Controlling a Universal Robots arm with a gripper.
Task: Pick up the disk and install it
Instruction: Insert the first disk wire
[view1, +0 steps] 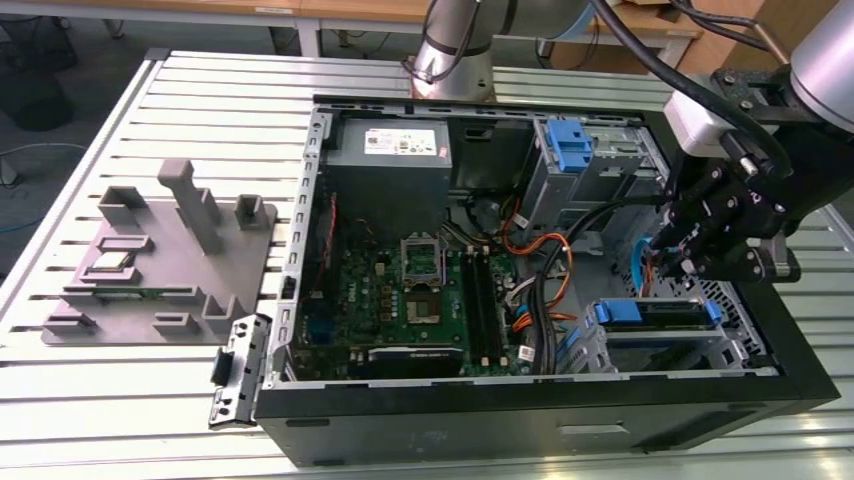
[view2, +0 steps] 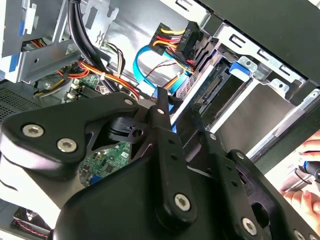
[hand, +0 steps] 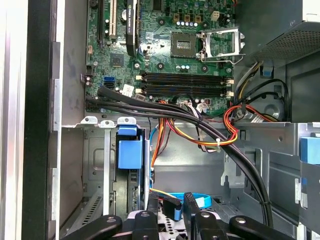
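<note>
Gripper (view1: 687, 258): fingers (hand: 151, 212) spread, nothing pinched. Hangs over open computer case (view1: 534, 430), close to case wall on exterior view's right. Blue cable (hand: 202, 199) just beyond fingertips. Disk (view1: 650, 312) lies flat in drive cage (view1: 694, 345) beneath gripper, apart from it, blue rails against cage sides. Black cable bundle (hand: 165, 107) runs along cage edge beside motherboard (view1: 387, 290). Roomier gap above motherboard.

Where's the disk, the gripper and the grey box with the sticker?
Disk (view1: 651, 312): exterior view, top between blue rails.
Gripper (hand: 171, 198): first wrist view, midway between fingertips.
Grey box (view1: 400, 142): exterior view, white sticker.
</note>
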